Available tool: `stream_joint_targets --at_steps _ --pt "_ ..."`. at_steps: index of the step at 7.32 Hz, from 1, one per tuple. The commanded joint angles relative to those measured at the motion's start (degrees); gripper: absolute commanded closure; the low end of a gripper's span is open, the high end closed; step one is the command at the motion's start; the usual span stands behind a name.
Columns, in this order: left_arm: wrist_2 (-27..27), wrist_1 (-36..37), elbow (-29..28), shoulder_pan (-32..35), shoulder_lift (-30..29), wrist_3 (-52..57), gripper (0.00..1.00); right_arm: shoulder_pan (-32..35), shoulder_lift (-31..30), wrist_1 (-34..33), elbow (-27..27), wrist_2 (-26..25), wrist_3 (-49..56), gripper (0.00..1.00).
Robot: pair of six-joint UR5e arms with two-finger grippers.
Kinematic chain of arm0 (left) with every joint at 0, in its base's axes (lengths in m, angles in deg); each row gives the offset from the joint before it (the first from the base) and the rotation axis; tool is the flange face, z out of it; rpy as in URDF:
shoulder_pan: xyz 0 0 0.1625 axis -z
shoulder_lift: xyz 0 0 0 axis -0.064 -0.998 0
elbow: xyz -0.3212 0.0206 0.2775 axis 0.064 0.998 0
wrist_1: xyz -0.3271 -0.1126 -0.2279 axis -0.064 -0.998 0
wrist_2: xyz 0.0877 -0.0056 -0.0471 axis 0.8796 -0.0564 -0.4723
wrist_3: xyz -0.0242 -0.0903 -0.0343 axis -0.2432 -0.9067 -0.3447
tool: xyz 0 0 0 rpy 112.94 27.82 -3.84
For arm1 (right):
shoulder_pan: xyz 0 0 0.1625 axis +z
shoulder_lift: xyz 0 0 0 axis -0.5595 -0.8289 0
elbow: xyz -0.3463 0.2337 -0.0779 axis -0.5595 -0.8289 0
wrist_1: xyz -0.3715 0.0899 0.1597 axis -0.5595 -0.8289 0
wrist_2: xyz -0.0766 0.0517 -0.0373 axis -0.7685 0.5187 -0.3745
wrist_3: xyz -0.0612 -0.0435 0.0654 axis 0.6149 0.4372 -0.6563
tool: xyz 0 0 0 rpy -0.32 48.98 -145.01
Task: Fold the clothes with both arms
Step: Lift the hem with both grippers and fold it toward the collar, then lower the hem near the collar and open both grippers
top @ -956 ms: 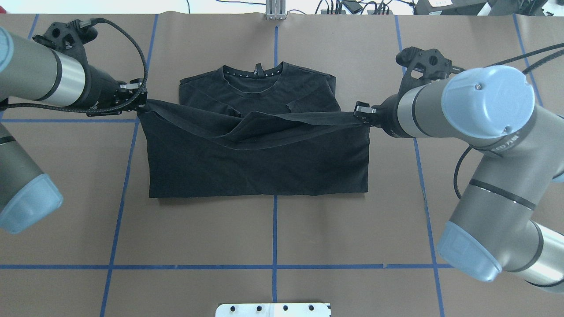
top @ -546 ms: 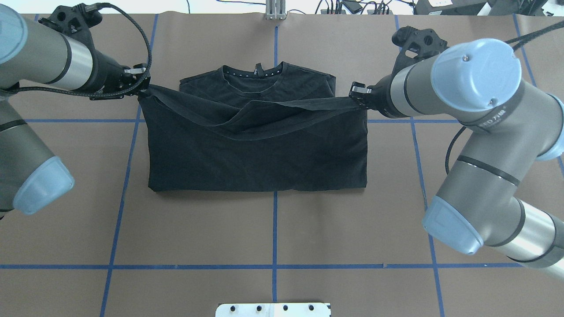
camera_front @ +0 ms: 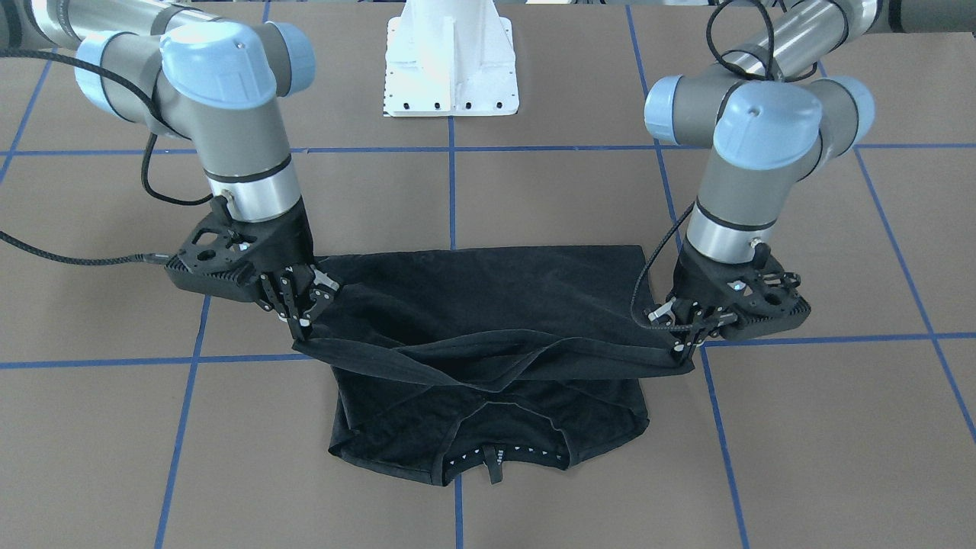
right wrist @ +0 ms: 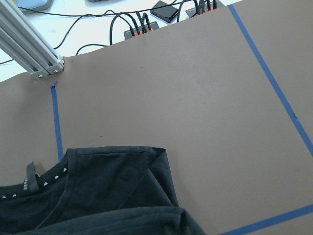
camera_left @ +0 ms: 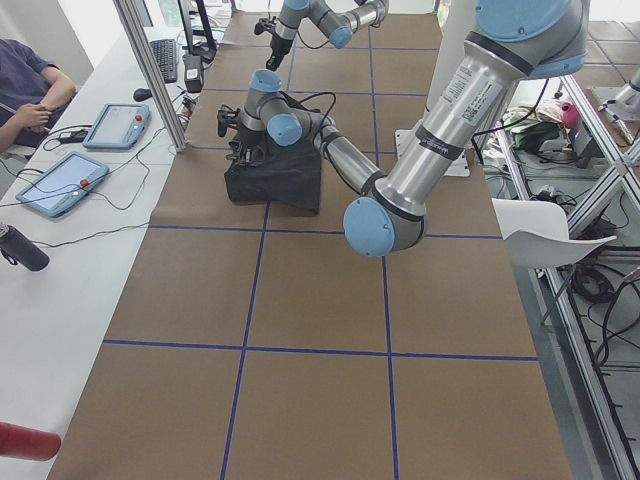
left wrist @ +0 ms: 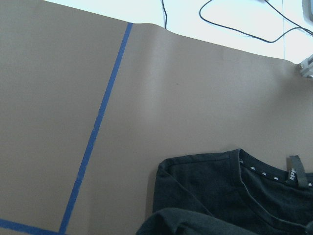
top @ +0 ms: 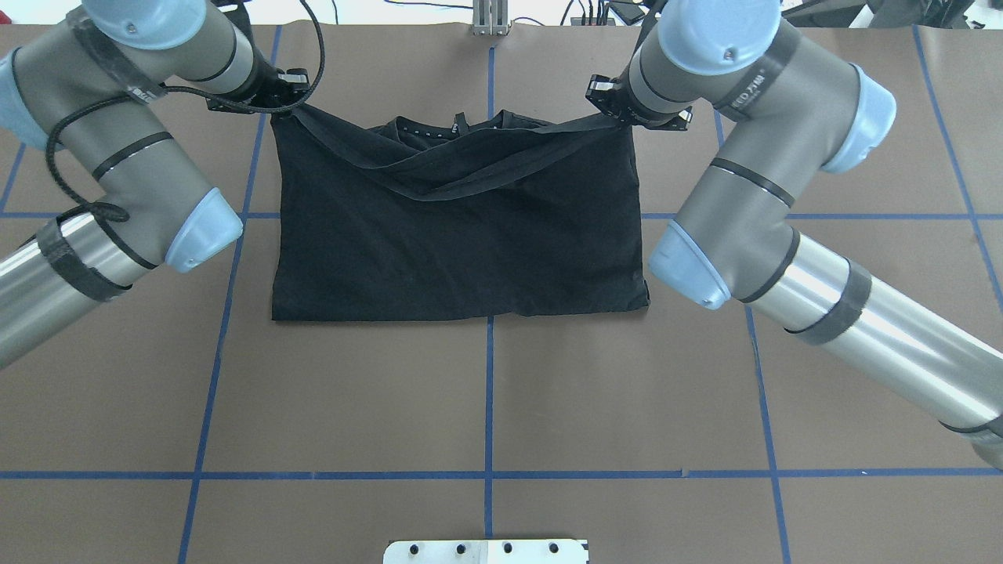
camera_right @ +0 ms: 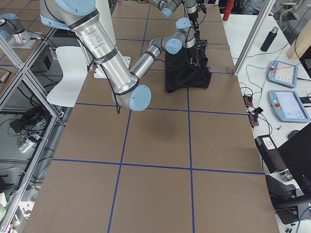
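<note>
Left gripper (top: 276,100), pinched shut on a hem corner of the black T-shirt (top: 458,243), has carried it toward twelve o'clock, level with the collar (top: 403,128). Right gripper (top: 619,110), clamped likewise, matches it. The shirt lies on the table (top: 486,392), toward twelve; the fold seems nearly ready to lay down.

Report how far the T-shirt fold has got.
Done: the black T-shirt lies with straight sides, its sleeves apparently tucked in. In hand: the left gripper and right gripper each pinch a corner of the hem, which sags above the collar. Left: lay the hem down, release, and probably fold once more.
</note>
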Motion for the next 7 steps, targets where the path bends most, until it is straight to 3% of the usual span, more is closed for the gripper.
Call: stream_joint_targets --at_steps 1,4,7 --pt "0.2 -6.7 -11.2 -0.3 -2.1 4.8 1.00 0.3 3.1 2.6 -9.0 0.0 2.5 1.00" --pt "0.2 -9.6 -17.6 -0.9 -2.5 13.2 1.00 0.4 2.8 6.6 -14.5 0.0 4.9 1.00" --pt "0.1 -10.3 -17.8 -0.8 -2.5 16.3 1.00 1.1 2.7 6.8 -15.3 0.2 7.3 1.00"
